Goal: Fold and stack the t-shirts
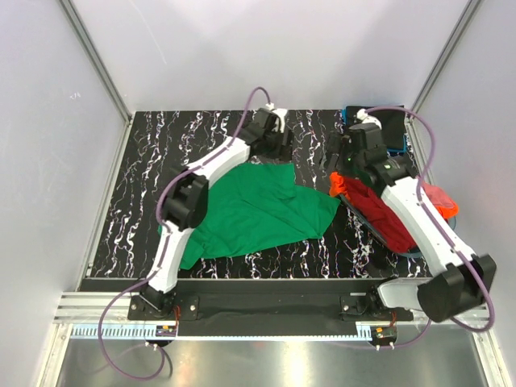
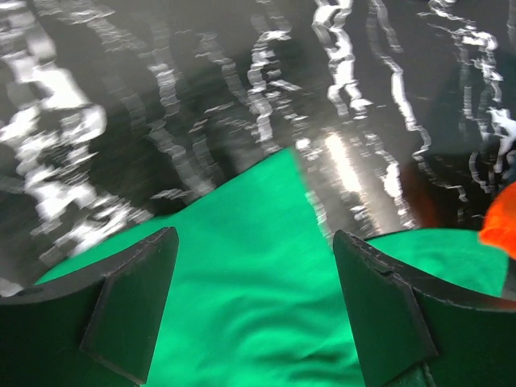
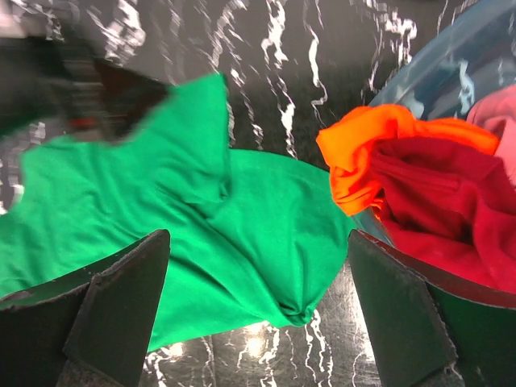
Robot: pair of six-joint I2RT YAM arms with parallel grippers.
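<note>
A bright green t-shirt (image 1: 258, 211) lies crumpled on the black marbled table (image 1: 153, 201). My left gripper (image 1: 274, 145) hangs open just above its far corner, which shows between the jaws in the left wrist view (image 2: 250, 298). My right gripper (image 1: 345, 157) is open and empty above the shirt's right tip (image 3: 266, 242). A maroon-red shirt (image 1: 385, 214) and an orange shirt (image 1: 338, 185) spill from the tub at the right, and both show in the right wrist view, red (image 3: 451, 210) and orange (image 3: 379, 145).
A clear plastic tub (image 1: 448, 211) holding the other shirts stands at the right edge, partly under my right arm. A blue and black object (image 1: 391, 129) sits at the far right corner. White walls close in the table on three sides.
</note>
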